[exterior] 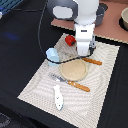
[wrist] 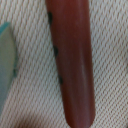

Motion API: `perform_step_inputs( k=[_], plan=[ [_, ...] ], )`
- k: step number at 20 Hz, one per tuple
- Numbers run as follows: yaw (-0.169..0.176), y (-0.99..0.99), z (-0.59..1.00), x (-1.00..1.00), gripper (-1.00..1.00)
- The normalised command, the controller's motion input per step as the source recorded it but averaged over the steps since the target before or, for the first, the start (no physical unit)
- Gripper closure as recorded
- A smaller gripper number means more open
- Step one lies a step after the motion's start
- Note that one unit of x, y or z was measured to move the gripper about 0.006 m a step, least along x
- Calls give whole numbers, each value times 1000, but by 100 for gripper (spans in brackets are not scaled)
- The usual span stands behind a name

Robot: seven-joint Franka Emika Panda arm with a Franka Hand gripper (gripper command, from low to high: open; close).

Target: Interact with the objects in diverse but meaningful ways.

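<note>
The brown sausage (wrist: 72, 62) fills the wrist view, lying on the woven mat very close under the camera. In the exterior view it is hidden behind my gripper (exterior: 83, 51), which is down at the mat just beyond the wooden plate; its fingers do not show clearly. The red tomato (exterior: 70, 39) sits to the exterior view's left of the gripper. The light blue cup (exterior: 52, 56) stands further left, and a pale blue-green edge (wrist: 6, 65) shows beside the sausage. The white-and-blue fish (exterior: 58, 97) lies at the mat's near end. The grey saucepan (exterior: 102, 13) is behind the arm.
A round wooden plate (exterior: 74, 70) lies mid-mat with an orange-handled knife (exterior: 92, 61) beyond it and a fork (exterior: 74, 83) in front. A bowl (exterior: 124, 18) sits at the far right on a brown board. A black cable (exterior: 41, 35) loops down by the cup.
</note>
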Motion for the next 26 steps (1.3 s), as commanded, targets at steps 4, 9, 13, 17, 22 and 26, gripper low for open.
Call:
perform_step_inputs(
  k=[4, 9, 13, 17, 22, 26],
  plan=[
    [72, 21, -16, 173, 100],
    [27, 54, 423, 79, 100],
    [-3, -3, 979, 0, 100],
    [-33, -96, 1000, 0, 100],
    [-43, -279, 868, 9, 100],
    [-42, -424, 479, 61, 100]
  ],
)
